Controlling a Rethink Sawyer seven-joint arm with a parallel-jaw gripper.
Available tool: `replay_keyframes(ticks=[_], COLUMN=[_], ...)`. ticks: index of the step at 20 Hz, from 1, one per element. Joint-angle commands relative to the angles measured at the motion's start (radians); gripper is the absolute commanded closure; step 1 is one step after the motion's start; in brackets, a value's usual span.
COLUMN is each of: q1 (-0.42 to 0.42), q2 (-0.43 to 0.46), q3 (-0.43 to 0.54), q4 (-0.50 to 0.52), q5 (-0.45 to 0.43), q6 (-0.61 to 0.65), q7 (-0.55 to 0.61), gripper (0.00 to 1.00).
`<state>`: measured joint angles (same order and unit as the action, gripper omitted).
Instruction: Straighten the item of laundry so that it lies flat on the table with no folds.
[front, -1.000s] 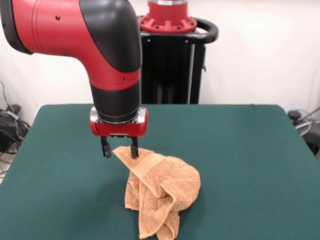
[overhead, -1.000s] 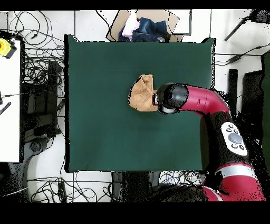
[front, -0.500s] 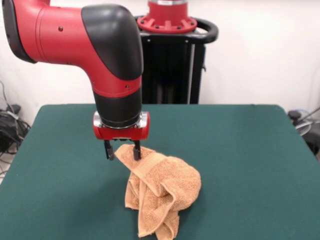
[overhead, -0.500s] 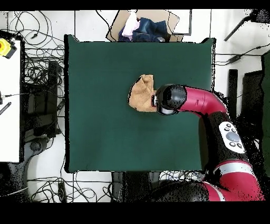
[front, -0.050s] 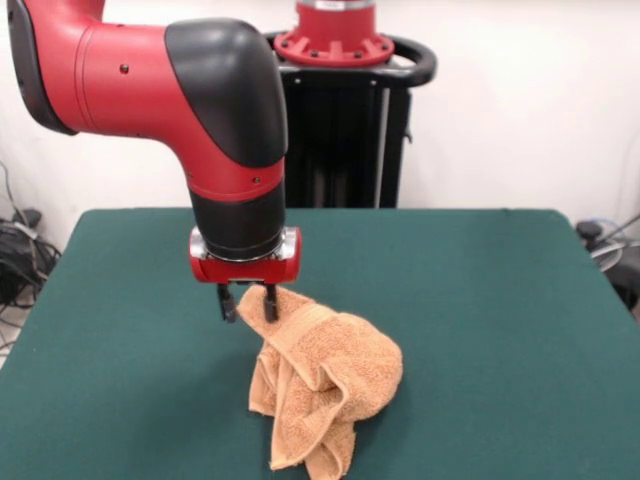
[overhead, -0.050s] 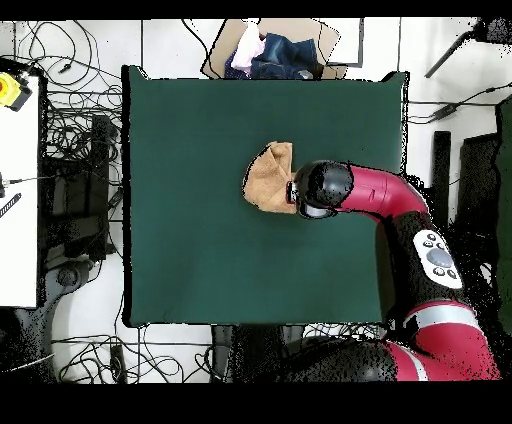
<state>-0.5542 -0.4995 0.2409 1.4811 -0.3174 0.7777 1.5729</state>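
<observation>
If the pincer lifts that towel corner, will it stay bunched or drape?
Probably drapes: the terry hand towel sags in soft folds below the pincer. Likely light, unlikely to slip; its looped pile looks grippy. It may drag on the felt-like table.

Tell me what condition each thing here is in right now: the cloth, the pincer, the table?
towel: crumpled in a bunched heap, one corner raised, not flat.
pincer: closing on the towel's raised corner, pointing straight down.
table: green top mostly bare, towel near its middle.
box: beyond the table's edge, holding bundled cloth.
</observation>
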Motion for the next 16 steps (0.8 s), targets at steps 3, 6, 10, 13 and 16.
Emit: replay_keyframes(ticks=[3,6,10,13,16], q1=[-0.003,0.001,0.0,0.0,0.001], q2=[0.016,0.008,0.008,0.008,0.006], q3=[0.066,0.064,0.066,0.066,0.065], q4=[0.016,0.015,0.014,0.012,0.01], q5=[-0.04,-0.031,-0.028,-0.028,-0.031], q6=[-0.088,-0.081,-0.074,-0.068,-0.068], q7=[-0.025,-0.013,-0.016,-0.018,-0.022], gripper=[1.0,1.0,1.0,1.0,1.0])
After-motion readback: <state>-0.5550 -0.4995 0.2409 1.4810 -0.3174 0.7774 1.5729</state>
